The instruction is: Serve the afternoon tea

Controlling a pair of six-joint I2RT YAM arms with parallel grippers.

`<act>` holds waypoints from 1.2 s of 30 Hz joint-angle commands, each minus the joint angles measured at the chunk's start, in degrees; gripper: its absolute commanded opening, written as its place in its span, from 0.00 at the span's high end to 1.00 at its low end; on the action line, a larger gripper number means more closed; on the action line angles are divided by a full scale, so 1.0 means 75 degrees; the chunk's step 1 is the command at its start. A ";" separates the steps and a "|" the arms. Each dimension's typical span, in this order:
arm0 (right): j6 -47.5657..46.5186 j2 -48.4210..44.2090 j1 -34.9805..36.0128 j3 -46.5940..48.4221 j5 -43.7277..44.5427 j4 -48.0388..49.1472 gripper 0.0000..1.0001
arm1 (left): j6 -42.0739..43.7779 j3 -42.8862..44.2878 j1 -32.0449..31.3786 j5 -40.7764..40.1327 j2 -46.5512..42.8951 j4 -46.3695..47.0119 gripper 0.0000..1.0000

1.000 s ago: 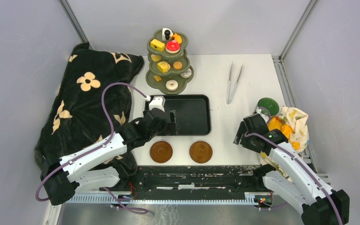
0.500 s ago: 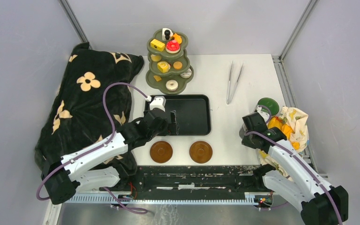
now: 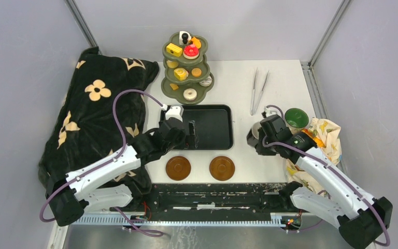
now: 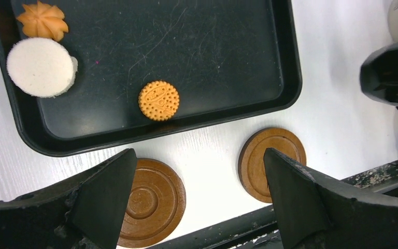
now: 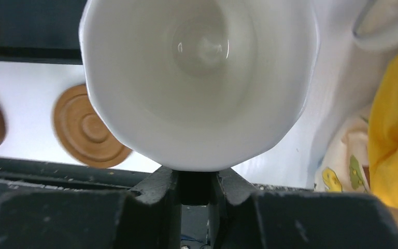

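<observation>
On the worktop (image 3: 285, 78), a dark flowered blanket (image 3: 93, 119) covers the left side and a yellow bag (image 3: 324, 140) lies at the right edge. The tray (image 3: 215, 129) sits at centre, with the stand (image 3: 203, 92) behind it, loaded on all three tiers, and the tongs (image 3: 258, 91) well apart to the right. The left saucer (image 3: 178, 167) and right saucer (image 3: 222, 167) lie bare just in front of the tray. The right fingers (image 5: 155, 194) pinch the wall of the white mug (image 5: 199, 78) at its rim, its mouth facing the wrist camera. Whether its base is off the worktop cannot be told. This mug is right of the tray, near the right saucer but not on it. The second mug (image 3: 296, 118), green inside, stands beside the bag. The left fingers (image 4: 103, 197) are spread wide and hold nothing, above the tray's left part. On the tray lie a white cake (image 4: 40, 67), a cookie (image 4: 158, 100) and an orange rosette (image 4: 41, 19). The step in hand is judged to be transfer of the white mug to a saucer. The next move calls for aligning the base over the right saucer's centre, descending level, and releasing only once the mug is seated. A rim pinch resists tilt poorly, so move slowly.
</observation>
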 commanded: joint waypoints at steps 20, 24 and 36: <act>-0.1665 0.4940 0.6078 0.3790 0.0561 0.3126 0.99 | 0.0132 0.2975 0.2873 -0.0658 -0.1941 -0.2452 0.01; -0.1614 0.5513 0.6215 0.4078 0.0308 0.3197 0.99 | 0.0191 0.3008 0.2881 -0.0659 -0.2025 -0.2460 0.01; -0.1970 0.6378 0.6215 0.4466 0.0542 0.3154 0.99 | 0.0357 0.2695 0.2879 -0.0238 -0.2143 -0.2159 0.01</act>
